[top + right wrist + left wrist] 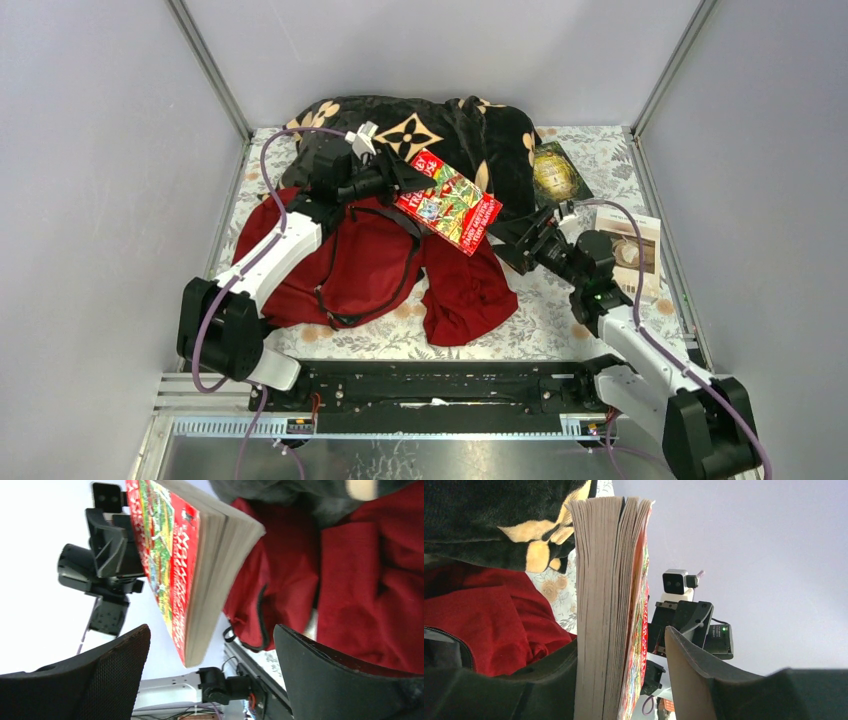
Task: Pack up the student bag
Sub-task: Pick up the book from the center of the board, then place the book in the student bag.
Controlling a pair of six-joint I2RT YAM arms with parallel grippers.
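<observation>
The red student bag (350, 260) lies flat at mid-left, its black zipper line showing; it also shows in the left wrist view (484, 625) and the right wrist view (250, 610). A thick red picture book (448, 203) hangs tilted over the bag's right side. My left gripper (412, 178) has the book's upper end between its fingers. In the left wrist view the book (604, 605) lies against one finger with a gap to the other, around the gripper (620, 640). My right gripper (512, 238) is open by the book's lower end (180, 565), not touching it (211, 630).
A black plush blanket (450, 130) with tan flowers is heaped at the back. A smaller dark-red cloth (465, 290) lies right of the bag. A green-gold book (556, 172) and a white booklet (640, 245) lie at the right, on the floral table cover (540, 320).
</observation>
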